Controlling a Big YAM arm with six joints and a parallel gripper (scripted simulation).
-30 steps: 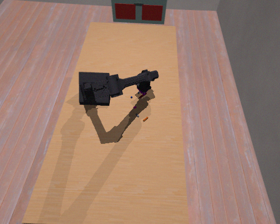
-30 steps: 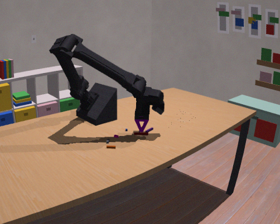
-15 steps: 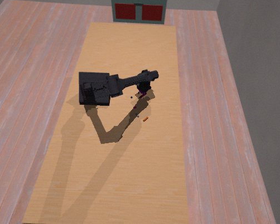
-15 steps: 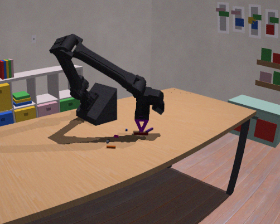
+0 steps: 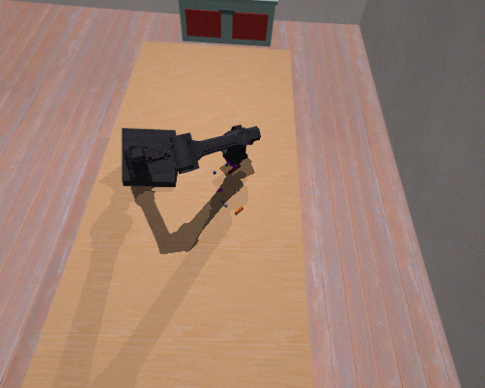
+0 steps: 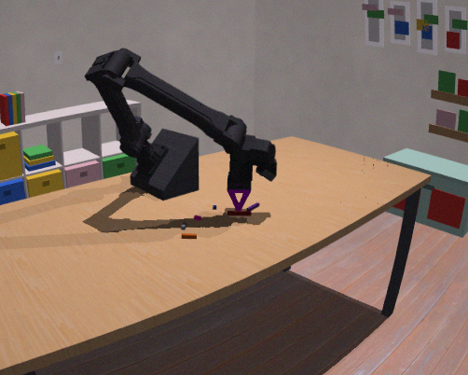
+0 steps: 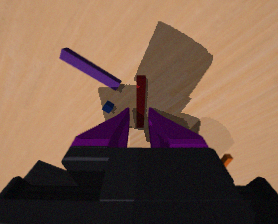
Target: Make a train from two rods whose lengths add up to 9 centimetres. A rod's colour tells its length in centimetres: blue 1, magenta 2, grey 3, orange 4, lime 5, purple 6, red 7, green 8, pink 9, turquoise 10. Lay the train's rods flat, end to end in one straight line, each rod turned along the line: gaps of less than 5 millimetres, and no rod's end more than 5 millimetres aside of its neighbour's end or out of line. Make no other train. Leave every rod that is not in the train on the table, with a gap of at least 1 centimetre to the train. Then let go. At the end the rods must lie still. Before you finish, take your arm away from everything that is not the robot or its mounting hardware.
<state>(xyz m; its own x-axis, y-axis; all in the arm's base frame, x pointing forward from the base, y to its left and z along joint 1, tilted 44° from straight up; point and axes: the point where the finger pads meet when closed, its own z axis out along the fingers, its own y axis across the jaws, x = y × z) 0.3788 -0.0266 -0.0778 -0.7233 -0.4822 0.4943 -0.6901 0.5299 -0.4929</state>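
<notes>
A dark red rod (image 7: pixel 141 100) lies flat on the table, also seen in the exterior view (image 6: pixel 238 213). My gripper (image 7: pixel 138 112) stands low over its near end. The purple fingers straddle the rod with a thin gap on each side, partly open and not squeezing it. A purple rod (image 7: pixel 90 67) lies slanted just left of the red rod's far end, and it also shows in the exterior view (image 6: pixel 253 206). A small blue rod (image 7: pixel 108 106) sits beside the left finger. A magenta rod (image 6: pixel 198 217) lies apart, further along the table.
A grey rod (image 6: pixel 184 226) and an orange rod (image 6: pixel 188 236) lie beyond the magenta one, toward the table's front. The arm's base (image 6: pixel 168 162) stands behind. A teal cabinet (image 6: pixel 438 190) stands off the table's end.
</notes>
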